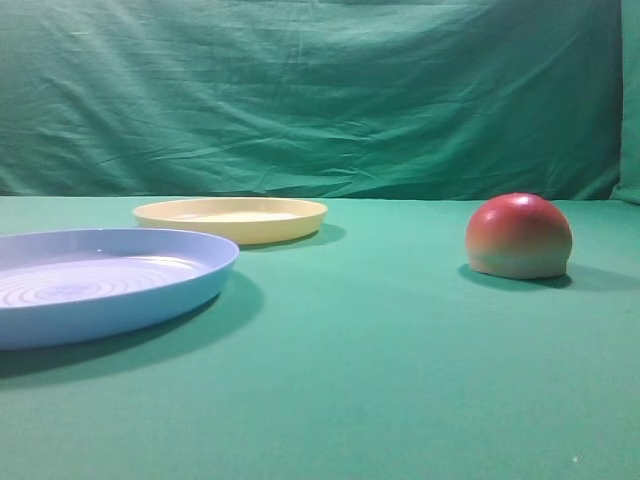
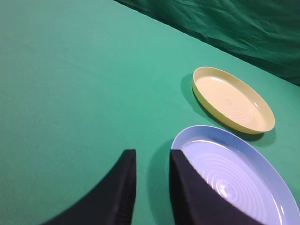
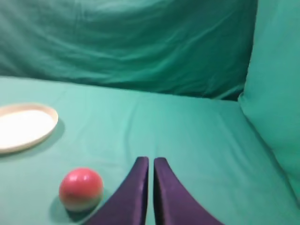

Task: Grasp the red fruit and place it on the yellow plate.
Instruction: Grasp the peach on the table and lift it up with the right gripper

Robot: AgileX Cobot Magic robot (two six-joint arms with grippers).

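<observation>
- Nearest the exterior camera, a light-blue plate (image 1: pixel 105 285) is lying at left on the green tabletop (image 1: pixel 380 380).
- Yellow plate (image 1: pixel 230 217) is sitting just behind it.
- Red fruit (image 1: pixel 518 236) is resting flat-side down, well apart at right.
- Left gripper (image 2: pixel 152 159) fingers are standing slightly parted, gripping nothing, beside the blue plate.
- Right gripper (image 3: pixel 151 161) fingers are sitting nearly closed, empty, near the fruit.

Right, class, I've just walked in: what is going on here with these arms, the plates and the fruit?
Nothing is held yet. The red fruit sits alone on the green cloth, well apart from the yellow plate, which is empty behind the blue plate. The right gripper, fingers nearly together, hangs close beside the fruit. The left gripper, fingers slightly parted, hovers at the blue plate's rim.
</observation>
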